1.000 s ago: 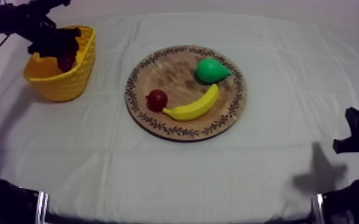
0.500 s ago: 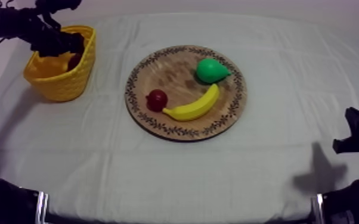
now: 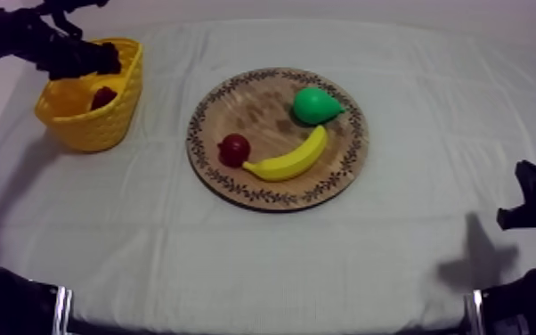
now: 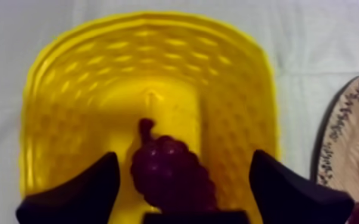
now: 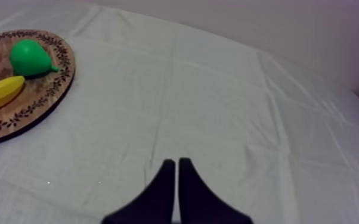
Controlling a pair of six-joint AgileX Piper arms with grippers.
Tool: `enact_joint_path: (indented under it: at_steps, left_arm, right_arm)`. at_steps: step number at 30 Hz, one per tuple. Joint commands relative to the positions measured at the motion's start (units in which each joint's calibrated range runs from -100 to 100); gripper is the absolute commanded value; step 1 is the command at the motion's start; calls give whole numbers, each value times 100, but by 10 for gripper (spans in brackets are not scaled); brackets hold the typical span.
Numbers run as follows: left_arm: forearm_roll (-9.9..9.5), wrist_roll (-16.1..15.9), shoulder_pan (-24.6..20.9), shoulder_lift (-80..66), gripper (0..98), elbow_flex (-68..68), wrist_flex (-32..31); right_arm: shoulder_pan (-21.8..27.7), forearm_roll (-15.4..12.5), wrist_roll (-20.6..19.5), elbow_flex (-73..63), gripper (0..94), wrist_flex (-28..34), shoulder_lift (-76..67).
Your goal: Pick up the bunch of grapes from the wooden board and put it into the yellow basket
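Observation:
The dark purple bunch of grapes [image 3: 103, 96] lies inside the yellow basket [image 3: 93, 126] at the table's far left. My left gripper [image 3: 104, 61] hovers over the basket's back rim. In the left wrist view its black fingers [image 4: 86, 190] stand wide apart above the grapes [image 4: 170, 176], which rest on the basket's [image 4: 229, 89] floor, free of the fingers. My right gripper [image 3: 530, 200] sits low at the right edge; in the right wrist view it [image 5: 176, 162] forms a narrow wedge over bare cloth.
The round wooden board [image 3: 276, 198] in the middle of the table carries a green pear [image 3: 314, 105], a banana [image 3: 289, 159] and a small red fruit [image 3: 234, 150]. Grey-white cloth lies open between board and basket.
My left gripper has let go of the grapes, which now lie in the basket, and it still hangs over the basket.

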Motion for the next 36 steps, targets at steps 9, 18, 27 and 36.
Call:
enact_joint_path:
  at_steps: [9, 18, 27, 36]
  left_arm:
    - [-14, 208, 36, -2611, 589, 1374, 513]
    - [-14, 258, -243, -4998, 558, 3805, 458]
    - [-21, 267, -732, -7364, 407, 5405, 594]
    - [-21, 368, -703, -8821, 200, 5741, 978]
  right_arm:
    - [1, 1, 2, -1, 5, 0, -2]
    - [1, 1, 2, -1, 5, 0, -2]
    - [1, 1, 2, -1, 5, 0, -2]
    - [1, 1, 2, -1, 5, 0, -2]
